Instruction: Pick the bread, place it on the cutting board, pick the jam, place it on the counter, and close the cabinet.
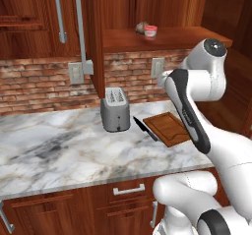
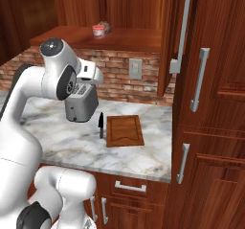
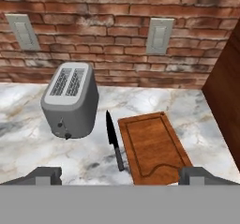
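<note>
Bread [image 1: 141, 28]: on the open cabinet [image 1: 93, 37] shelf, touching or just beside the jam [image 1: 150, 31].
Jam: same shelf, pale lid up.
Cutting board [image 3: 153, 146]: flat on the marble worktop [image 1: 59, 150], bare.
Kitchen knife [image 3: 113, 139]: between board and toaster [image 3: 71, 99], lying along the board's edge.
Hand [image 3: 120, 175]: raised above the worktop, fingers spread wide, holding nothing.
Wall: brick, two outlets [image 3: 160, 35].

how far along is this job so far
Nothing looks done. The bread and jam sit on the open cabinet shelf; the cutting board is bare. The gripper is open over the counter, fingers empty. All steps remain.
</note>
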